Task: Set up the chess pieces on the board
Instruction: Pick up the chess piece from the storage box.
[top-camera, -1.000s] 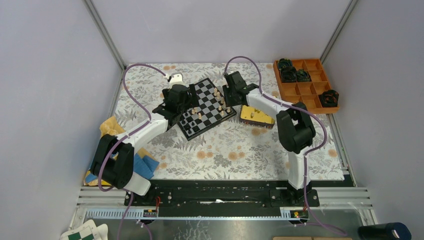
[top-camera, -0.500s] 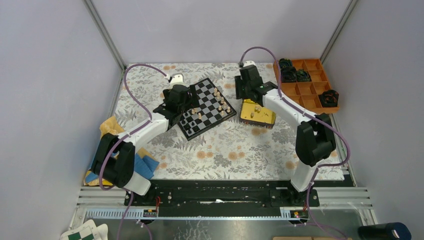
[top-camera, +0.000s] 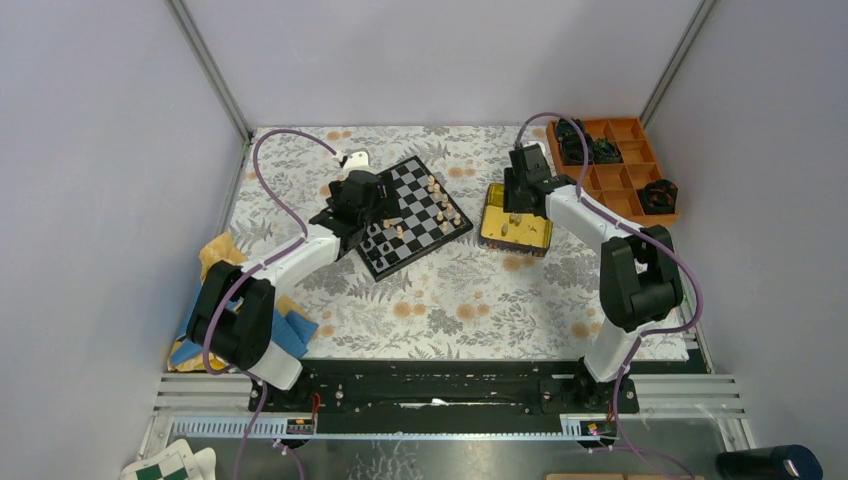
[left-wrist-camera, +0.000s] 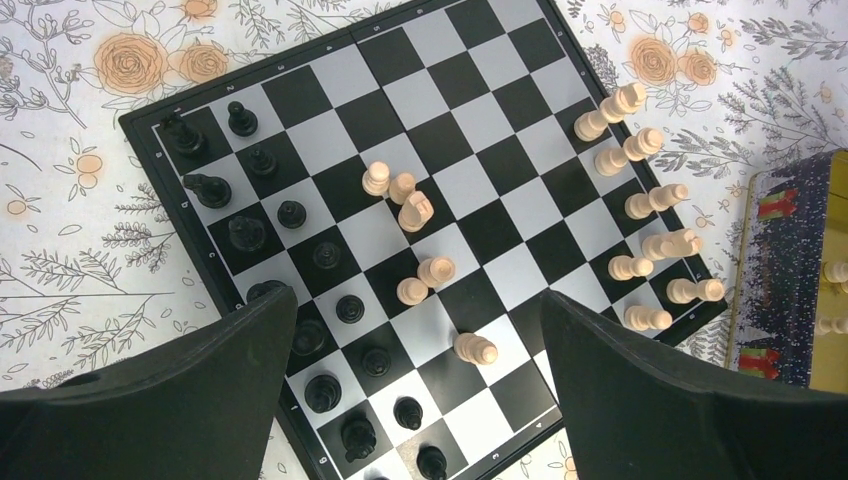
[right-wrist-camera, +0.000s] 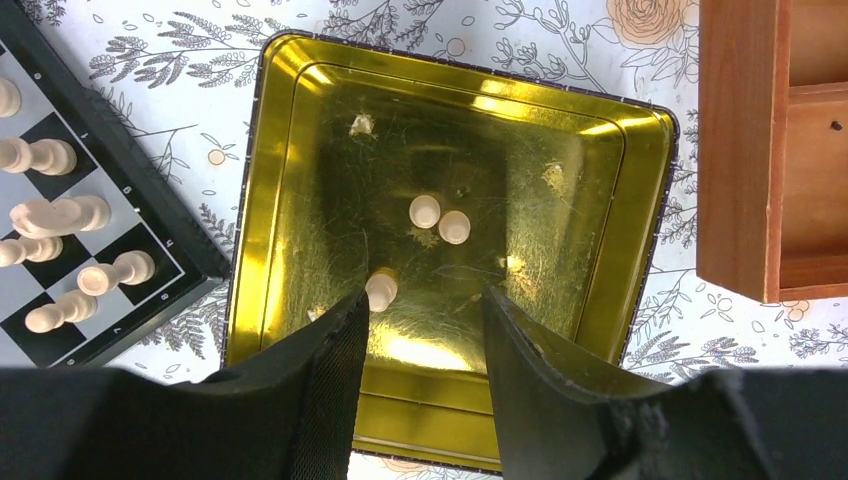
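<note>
The black-and-grey board (top-camera: 412, 215) lies tilted mid-table, and fills the left wrist view (left-wrist-camera: 440, 190). Black pieces (left-wrist-camera: 290, 213) stand along its left side, tan pieces (left-wrist-camera: 650, 200) along its right, several tan ones (left-wrist-camera: 412, 210) loose in the middle. My left gripper (top-camera: 372, 200) hovers open over the board's black side (left-wrist-camera: 415, 325), holding nothing. My right gripper (top-camera: 522, 178) hangs open and empty above the gold tin (right-wrist-camera: 300, 180), with three tan pieces (right-wrist-camera: 440, 220) in it. One of these (right-wrist-camera: 381, 290) stands by the left finger.
An orange compartment tray (top-camera: 612, 180) with bulky black objects stands at the back right, its edge beside the tin in the right wrist view (right-wrist-camera: 735, 150). Yellow and blue cloths (top-camera: 215, 255) lie at the left. A floral cloth covers the table.
My right arm has swung from the board's right edge rightward to above the gold tin. My left gripper has stayed over the board.
</note>
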